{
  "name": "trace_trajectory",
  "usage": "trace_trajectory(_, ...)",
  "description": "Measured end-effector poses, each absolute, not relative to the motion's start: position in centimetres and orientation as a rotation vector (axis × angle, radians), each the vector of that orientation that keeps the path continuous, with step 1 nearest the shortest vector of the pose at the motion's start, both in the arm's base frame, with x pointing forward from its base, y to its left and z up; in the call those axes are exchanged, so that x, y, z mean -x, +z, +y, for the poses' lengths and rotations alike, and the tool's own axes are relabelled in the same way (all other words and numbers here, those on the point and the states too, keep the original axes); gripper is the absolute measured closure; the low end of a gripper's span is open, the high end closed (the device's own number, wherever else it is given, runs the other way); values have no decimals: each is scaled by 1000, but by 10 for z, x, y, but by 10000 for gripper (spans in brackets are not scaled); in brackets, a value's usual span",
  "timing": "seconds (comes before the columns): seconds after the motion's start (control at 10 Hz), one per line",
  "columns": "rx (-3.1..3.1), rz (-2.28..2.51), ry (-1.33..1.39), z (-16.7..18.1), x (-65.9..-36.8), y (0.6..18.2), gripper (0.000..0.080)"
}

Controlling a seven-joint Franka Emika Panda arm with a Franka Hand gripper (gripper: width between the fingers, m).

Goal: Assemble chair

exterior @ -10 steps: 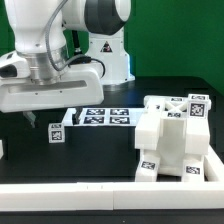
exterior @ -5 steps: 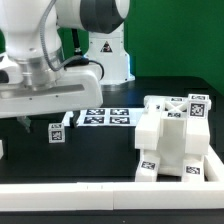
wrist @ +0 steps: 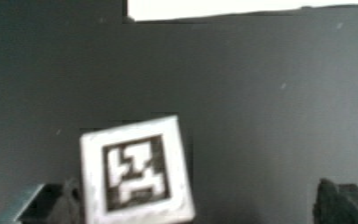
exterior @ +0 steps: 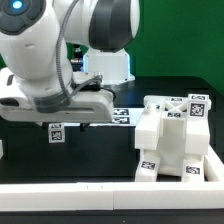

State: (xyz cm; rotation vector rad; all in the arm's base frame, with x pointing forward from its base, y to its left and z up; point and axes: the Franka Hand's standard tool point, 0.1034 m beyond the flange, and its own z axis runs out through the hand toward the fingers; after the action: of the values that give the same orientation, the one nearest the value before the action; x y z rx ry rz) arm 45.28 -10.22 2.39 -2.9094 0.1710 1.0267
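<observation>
small tagged block (exterior: 56,132) upright mid-bench, toward the exterior view's left | joined chair body (exterior: 172,140) at the view's right, by front rail | pincer (wrist: 202,208) wide, empty, straddling block | rigid, light, slick plastic; pinch flat side faces

Small tagged block (wrist: 137,170) between end effector (wrist: 202,205) fingers (flanks clear)

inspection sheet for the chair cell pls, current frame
Surface: black table, white rail along the front edge.
Job's things: white chair assembly at the exterior view's right; small tagged block standing apart from it.
Clutter: nothing seen.
Tool: tool above the small tagged block, fingers either side, open, no contact visible.
Cables: grey cable along the arm.
Surroundings: green backdrop; marker board mostly hidden behind the arm.
</observation>
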Motion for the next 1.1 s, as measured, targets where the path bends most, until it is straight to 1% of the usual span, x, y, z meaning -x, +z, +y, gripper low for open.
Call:
trace_trajectory(0.1, 2819, 160, 1179, -101, -437, 25, 151)
trace_trajectory(0.2, 2793, 160, 1227, -105, -437, 20, 151)
trace_trajectory(0.3, 2730, 163, 1320, -108, -430, 19, 151)
trace_trajectory(0.4, 2676, 180, 1404, -115, -433, 15, 151)
trace_trajectory(0.5, 2648, 194, 1452, -123, -448, 13, 151)
trace_trajectory(0.6, 2654, 233, 1469, -128, -456, 10, 151)
trace_trajectory(0.8, 2647, 270, 1489, -132, -454, 6, 151)
trace_trajectory(1.0, 2582, 353, 1585, -130, -441, 7, 151)
trace_trajectory(1.1, 2581, 351, 1591, -130, -441, 8, 151)
